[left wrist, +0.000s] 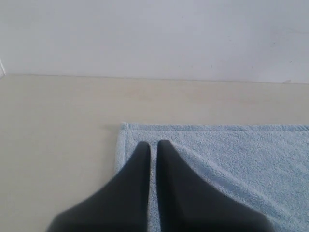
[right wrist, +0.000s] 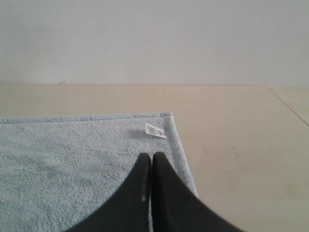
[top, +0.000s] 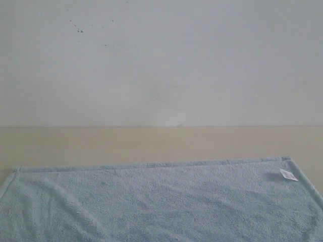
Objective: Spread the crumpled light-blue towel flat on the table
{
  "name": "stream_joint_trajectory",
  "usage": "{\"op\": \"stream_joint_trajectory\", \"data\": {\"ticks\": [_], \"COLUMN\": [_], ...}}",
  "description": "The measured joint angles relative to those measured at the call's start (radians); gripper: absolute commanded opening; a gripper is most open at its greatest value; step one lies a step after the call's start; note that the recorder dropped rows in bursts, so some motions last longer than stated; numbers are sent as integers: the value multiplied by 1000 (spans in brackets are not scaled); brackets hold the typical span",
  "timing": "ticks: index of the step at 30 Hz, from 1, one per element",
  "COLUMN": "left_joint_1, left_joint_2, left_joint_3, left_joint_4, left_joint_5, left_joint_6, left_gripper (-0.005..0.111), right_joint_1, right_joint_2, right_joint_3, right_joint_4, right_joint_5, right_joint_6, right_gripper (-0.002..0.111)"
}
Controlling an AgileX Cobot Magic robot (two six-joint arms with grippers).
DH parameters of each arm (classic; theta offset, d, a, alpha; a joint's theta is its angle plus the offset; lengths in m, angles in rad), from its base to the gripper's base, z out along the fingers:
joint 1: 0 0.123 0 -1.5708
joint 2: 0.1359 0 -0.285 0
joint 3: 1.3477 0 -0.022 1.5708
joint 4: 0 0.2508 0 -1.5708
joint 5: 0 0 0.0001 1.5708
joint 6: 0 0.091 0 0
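Note:
The light-blue towel [top: 151,201] lies flat on the beige table [top: 151,143], its far hem straight and a white tag [top: 288,175] at the far right corner. Neither gripper shows in the exterior view. In the left wrist view my left gripper [left wrist: 153,143] hovers over the towel [left wrist: 231,159] just inside its far left corner, black fingers [left wrist: 140,179] shut with nothing between them. In the right wrist view my right gripper [right wrist: 151,155] is shut and empty over the towel [right wrist: 63,159], close in front of the tag [right wrist: 156,130] and the far right corner.
A plain pale wall [top: 161,60] rises behind the table's back edge. Bare tabletop [left wrist: 58,145] lies beside the towel's left edge, and more [right wrist: 231,145] beside its right edge. A seam or table edge [right wrist: 289,104] runs at the far right.

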Motion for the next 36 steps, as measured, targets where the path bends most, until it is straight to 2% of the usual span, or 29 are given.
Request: {"op": "stream_joint_trajectory", "data": {"ticks": [4, 8, 12, 28, 33, 36], "left_joint_1": [0, 0, 0, 0, -4, -8], "left_joint_2": [-97, -157, -201, -289, -309, -310], "left_joint_3": [110, 230, 292, 296, 296, 296], "left_joint_4": [0, 0, 0, 11, 27, -49], "left_joint_5": [-137, -339, -463, -482, -417, -380], "left_joint_6": [0, 0, 0, 0, 16, 95], "left_gripper": [4, 4, 4, 4, 4, 4], "right_joint_1": [0, 0, 0, 0, 0, 0], "right_joint_2": [0, 0, 0, 0, 0, 0], "right_joint_3": [0, 0, 0, 0, 0, 0], "right_joint_4": [0, 0, 0, 0, 0, 0], "right_joint_5": [0, 0, 0, 0, 2, -3], "right_joint_6": [2, 2, 2, 4, 4, 12], "right_gripper": [0, 0, 0, 0, 0, 0]}}
